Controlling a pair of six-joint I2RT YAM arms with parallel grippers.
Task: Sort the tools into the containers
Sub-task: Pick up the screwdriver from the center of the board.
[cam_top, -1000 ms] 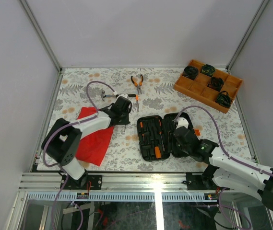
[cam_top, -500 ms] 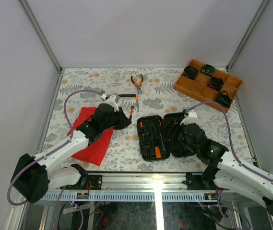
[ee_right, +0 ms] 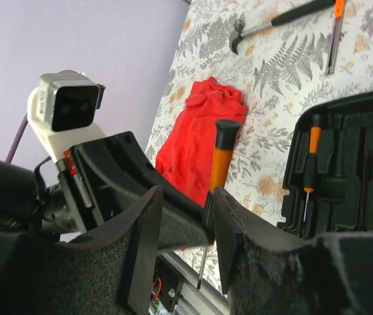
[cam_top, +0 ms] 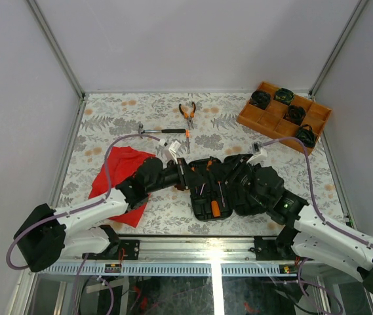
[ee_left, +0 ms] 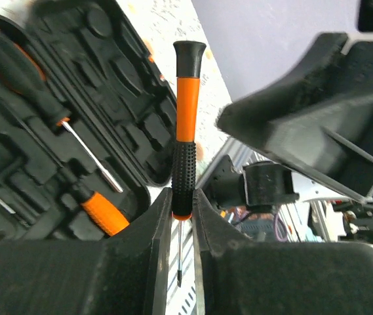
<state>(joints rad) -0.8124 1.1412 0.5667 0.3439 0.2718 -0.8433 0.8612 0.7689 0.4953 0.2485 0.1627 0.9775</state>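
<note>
My left gripper (cam_top: 185, 176) is shut on a small orange-and-black screwdriver (ee_left: 185, 131), held over the left edge of the open black tool case (cam_top: 238, 197). My right gripper (cam_top: 207, 176) is open. Its jaws point at the screwdriver from the right, still just short of it. Several screwdrivers (ee_left: 98, 210) lie in the case's slots. A hammer (cam_top: 160, 132), orange-handled pliers (cam_top: 187, 113) and another screwdriver (cam_top: 187, 141) lie on the table behind the case.
A red cloth (cam_top: 117, 180) lies left of the case. An orange compartment tray (cam_top: 258, 121) with black round items stands at the back right. Grey walls stand on three sides, and a metal rail (cam_top: 206, 246) runs along the near edge.
My left arm has swung right from the red cloth to the case, carrying the screwdriver. My right gripper has moved left to meet it, and its jaws now stand just short of the screwdriver.
</note>
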